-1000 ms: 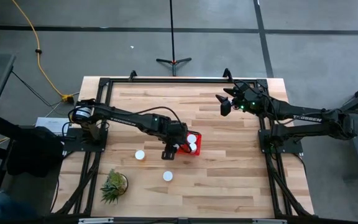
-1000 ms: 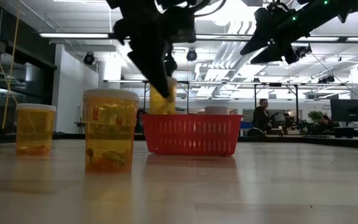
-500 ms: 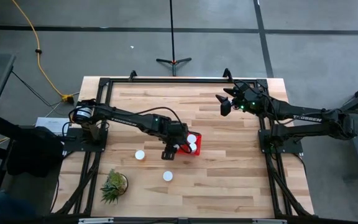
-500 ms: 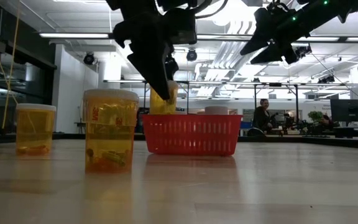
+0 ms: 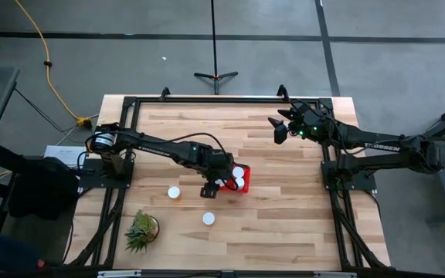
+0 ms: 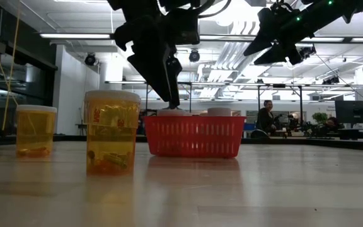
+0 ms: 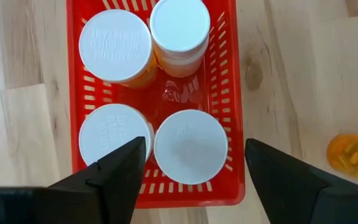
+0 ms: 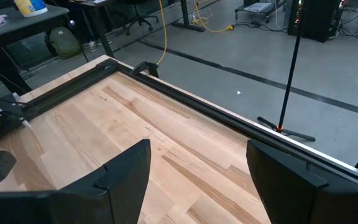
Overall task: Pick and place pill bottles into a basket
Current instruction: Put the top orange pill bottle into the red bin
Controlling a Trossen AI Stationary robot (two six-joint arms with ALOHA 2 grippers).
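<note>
The red basket (image 7: 232, 93) stands mid-table and also shows in the high view (image 5: 246, 179). Several white-capped orange pill bottles stand upright in it, among them one nearest my fingers (image 7: 191, 147) and one at the far end (image 7: 115, 45). My left gripper (image 7: 194, 152) hovers open just above the basket, a finger on either side of that near bottle, touching nothing; it also shows in the low view (image 6: 169, 94). Two more bottles (image 5: 174, 192) (image 5: 208, 218) stand on the table to the basket's left and near side. My right gripper (image 5: 278, 127) waits open, high over the far right.
A small green spiky plant (image 5: 141, 230) stands near the table's near-left corner. Black frame rails (image 5: 222, 100) run along the table's far, left and right edges. Bare wood lies to the basket's right and along the near edge.
The bottle that my left gripper held above the basket's left end has dropped down into the basket; only its white cap shows at the rim now. My left gripper has let go and stays above the basket.
</note>
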